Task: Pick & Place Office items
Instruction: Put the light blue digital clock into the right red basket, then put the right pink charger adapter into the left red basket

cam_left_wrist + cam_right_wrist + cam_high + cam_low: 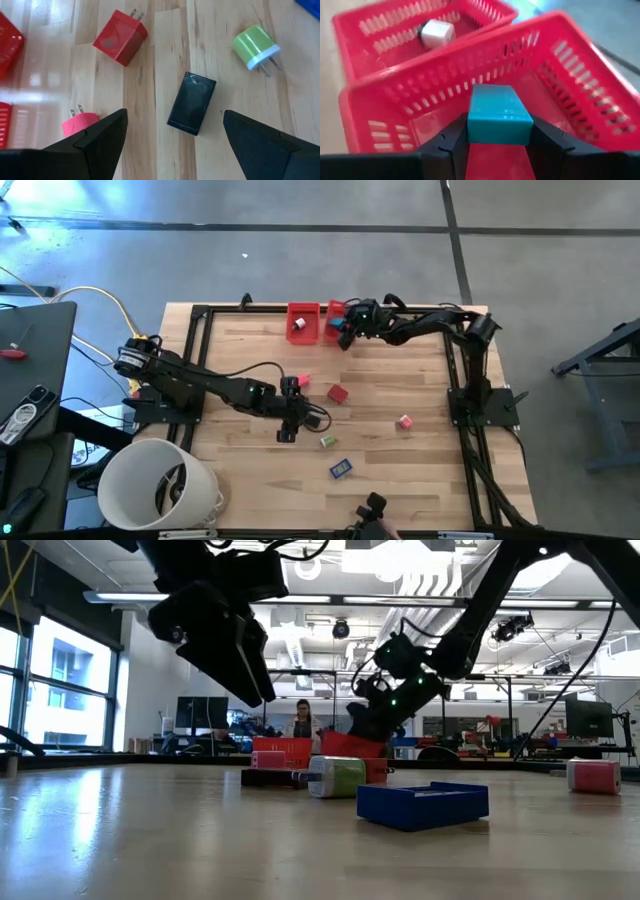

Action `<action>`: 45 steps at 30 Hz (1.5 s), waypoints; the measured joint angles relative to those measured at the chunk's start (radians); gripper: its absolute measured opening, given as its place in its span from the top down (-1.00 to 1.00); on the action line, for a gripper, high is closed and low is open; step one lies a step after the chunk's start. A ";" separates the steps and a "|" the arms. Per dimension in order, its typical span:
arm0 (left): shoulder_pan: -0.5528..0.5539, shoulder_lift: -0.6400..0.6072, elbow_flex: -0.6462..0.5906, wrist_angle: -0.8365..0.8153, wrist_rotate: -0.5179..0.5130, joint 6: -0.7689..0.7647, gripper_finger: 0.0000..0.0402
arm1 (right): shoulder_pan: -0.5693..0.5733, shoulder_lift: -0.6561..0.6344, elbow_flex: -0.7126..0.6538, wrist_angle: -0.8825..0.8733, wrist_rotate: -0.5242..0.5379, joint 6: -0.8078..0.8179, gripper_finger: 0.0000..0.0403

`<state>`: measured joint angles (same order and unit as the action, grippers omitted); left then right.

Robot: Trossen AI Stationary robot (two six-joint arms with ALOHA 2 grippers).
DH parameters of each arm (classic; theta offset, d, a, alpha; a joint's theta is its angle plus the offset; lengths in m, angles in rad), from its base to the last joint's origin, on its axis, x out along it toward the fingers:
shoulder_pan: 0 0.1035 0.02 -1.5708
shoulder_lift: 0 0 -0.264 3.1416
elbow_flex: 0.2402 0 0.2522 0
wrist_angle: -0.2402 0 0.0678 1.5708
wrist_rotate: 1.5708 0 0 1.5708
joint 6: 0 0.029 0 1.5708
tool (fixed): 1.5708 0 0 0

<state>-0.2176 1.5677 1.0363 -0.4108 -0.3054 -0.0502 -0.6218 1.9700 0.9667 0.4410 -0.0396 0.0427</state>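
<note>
Teal block (pixel 499 121) clamped in right claw (pixel 497 145) over red bin (pixel 580 75) | left claw (pixel 172 132) wide open, straddling black piece (pixel 192 103), untouched

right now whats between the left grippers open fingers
The black block lies on bare wood between the left gripper fingers, seen in the left wrist view.

the pink plug (pixel 80 123) beside the black block (pixel 192 103) is half hidden behind a left finger (pixel 95 140). the teal block's (pixel 499 121) lower part hides between fingers; its bin (pixel 560 65) is cut off.
</note>
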 joint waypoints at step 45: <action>0.000 0.000 -0.042 0.044 -0.001 0.015 -0.60 | 0.078 -0.104 0.005 0.021 0.091 -0.116 -0.40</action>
<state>-0.2180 1.5677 0.9947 -0.3668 -0.3061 -0.0350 -0.5437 1.8663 0.9718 0.4621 0.0516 -0.0734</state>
